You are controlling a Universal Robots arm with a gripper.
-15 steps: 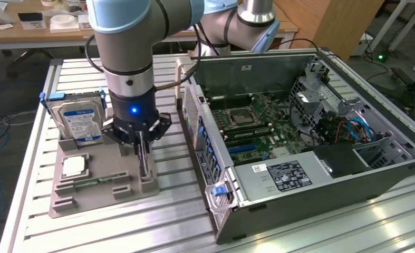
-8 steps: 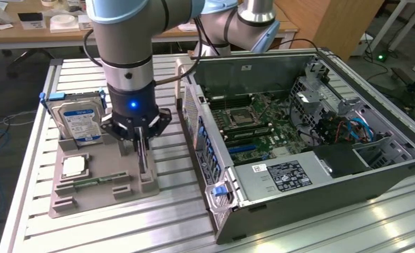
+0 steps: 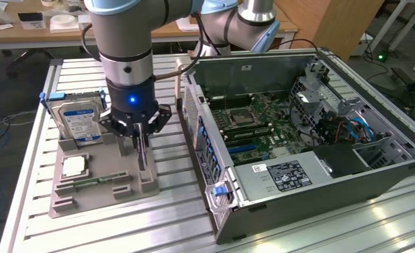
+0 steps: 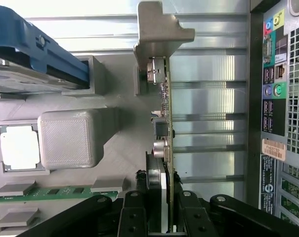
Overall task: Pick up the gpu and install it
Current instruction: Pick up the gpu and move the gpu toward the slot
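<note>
A: Where is the gpu [image 3: 142, 157]?

B: It stands on its long edge at the side of the tray [image 3: 102, 158] nearest the case [image 3: 320, 200]; in the wrist view the gpu [image 4: 167, 106] shows edge-on, green board with its silver bracket [image 4: 159, 32] at the far end.

A: And the gripper [image 3: 140, 142]?

B: It points straight down over the card; the gripper [image 4: 166, 197] is narrow and pinches the gpu near one end, the black fingers [image 4: 188, 210] pressed to either face of the board.

A: Is the card lifted?

B: I cannot tell; its lower edge sits right at the tray's slot blocks.

A: How is the arm [image 3: 126, 47] posed?

B: The last link hangs vertical above the tray, a blue light on the wrist; the upper links bend away behind the case.

A: What lies around?

B: A hard drive [image 3: 79, 118] stands upright at the tray's far end, to the exterior view's left of the gripper; a chip [image 3: 74, 167] and a memory stick [image 3: 95, 182] lie flat nearer the camera; the case is open on its side on the table [image 3: 108, 226], to the exterior view's right, just beside the tray.
</note>
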